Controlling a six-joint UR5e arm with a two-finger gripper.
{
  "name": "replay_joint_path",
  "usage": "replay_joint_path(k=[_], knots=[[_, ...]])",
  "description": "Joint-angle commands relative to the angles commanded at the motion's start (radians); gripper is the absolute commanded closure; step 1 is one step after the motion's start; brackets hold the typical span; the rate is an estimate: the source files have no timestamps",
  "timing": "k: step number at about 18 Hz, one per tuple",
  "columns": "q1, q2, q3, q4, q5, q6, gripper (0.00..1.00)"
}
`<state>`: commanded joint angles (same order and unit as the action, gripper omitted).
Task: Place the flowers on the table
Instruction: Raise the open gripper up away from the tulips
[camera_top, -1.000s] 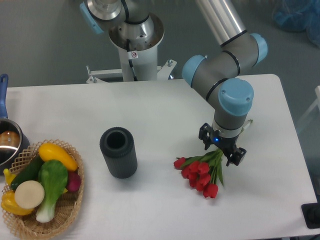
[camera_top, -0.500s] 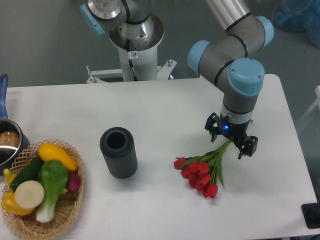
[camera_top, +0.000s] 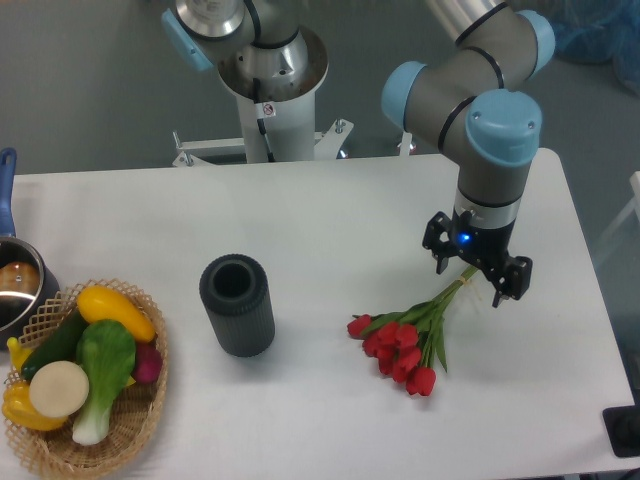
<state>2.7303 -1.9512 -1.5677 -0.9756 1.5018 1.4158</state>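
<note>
The flowers (camera_top: 405, 343), a bunch of red tulips, lie flat on the white table (camera_top: 330, 220), buds toward the front edge and green stems angled up to the right. The gripper (camera_top: 477, 277) hangs above the stem ends with its fingers spread apart and nothing between them. A dark cylinder (camera_top: 237, 305) stands upright left of the bunch, well apart from it. A wicker basket (camera_top: 120, 425) of vegetables sits at the table's front left corner, a pot (camera_top: 15, 290) just behind it.

Grey floor (camera_top: 90, 90) beyond far edge. White pedestal (camera_top: 272, 120) on metal base plate far centre. Blue crumpled sheet (camera_top: 590, 30) far right corner. Even, soft light.
</note>
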Motion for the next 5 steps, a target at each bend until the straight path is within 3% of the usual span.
replay_joint_path(k=[5], knots=[[0.022,-0.023,0.005,0.011,0.0,0.052,0.0]])
